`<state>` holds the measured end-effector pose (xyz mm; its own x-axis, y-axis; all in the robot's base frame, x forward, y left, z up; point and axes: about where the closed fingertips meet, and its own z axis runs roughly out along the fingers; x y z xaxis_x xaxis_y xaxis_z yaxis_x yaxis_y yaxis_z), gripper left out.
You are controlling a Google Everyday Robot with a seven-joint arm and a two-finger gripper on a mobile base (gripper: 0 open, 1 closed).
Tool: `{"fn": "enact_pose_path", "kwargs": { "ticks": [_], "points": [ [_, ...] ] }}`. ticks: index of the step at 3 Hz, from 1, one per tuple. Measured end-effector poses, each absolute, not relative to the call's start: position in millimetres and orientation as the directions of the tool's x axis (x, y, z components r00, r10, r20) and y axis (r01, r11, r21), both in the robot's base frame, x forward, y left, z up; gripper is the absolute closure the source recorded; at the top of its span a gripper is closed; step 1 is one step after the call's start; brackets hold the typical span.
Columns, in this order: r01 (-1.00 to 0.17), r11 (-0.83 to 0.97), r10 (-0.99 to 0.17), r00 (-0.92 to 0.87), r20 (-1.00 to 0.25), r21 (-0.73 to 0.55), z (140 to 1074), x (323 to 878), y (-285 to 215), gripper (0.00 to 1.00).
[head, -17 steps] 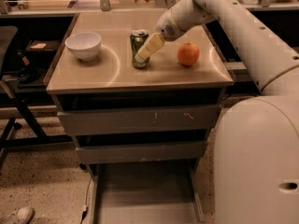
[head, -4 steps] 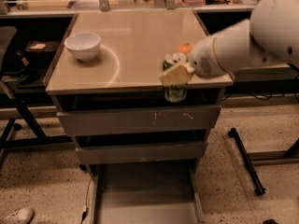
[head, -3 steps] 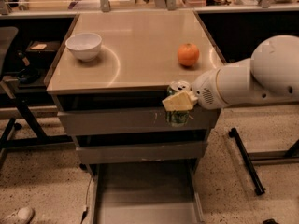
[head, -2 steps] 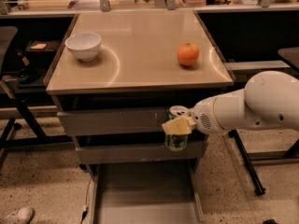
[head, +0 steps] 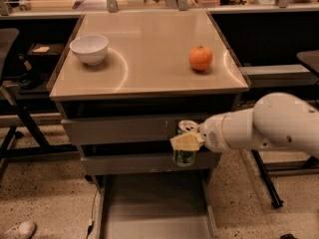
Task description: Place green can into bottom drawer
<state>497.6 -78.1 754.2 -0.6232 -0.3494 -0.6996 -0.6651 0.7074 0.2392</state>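
My gripper (head: pixel 186 142) is shut on the green can (head: pixel 185 153), holding it upright by its upper part, silver top up. The can hangs in front of the two upper grey drawers, at the right of the cabinet front. The bottom drawer (head: pixel 154 208) is pulled out below, a wide shallow tray with a flat grey floor and low side rails. The can is above the drawer's back right part and does not touch it. My white arm (head: pixel 264 131) reaches in from the right.
On the tan counter top (head: pixel 149 54) stand a white bowl (head: pixel 89 49) at the left and an orange fruit (head: pixel 200 58) at the right. A black chair frame (head: pixel 15 113) stands at the left. A black stand leg (head: pixel 269 183) is on the speckled floor at the right.
The gripper has carried the can off the counter top, over its front edge and down in front of the upper drawers. The arm has dropped lower with it.
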Motion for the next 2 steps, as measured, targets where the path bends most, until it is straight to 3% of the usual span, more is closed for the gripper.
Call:
{"fn": "enact_pose_path", "kwargs": {
  "ticks": [2],
  "points": [
    [-0.582, 0.696, -0.172, -0.704, -0.689, 0.421, 595.8, 500.2, -49.4, 1.0]
  ]
}}
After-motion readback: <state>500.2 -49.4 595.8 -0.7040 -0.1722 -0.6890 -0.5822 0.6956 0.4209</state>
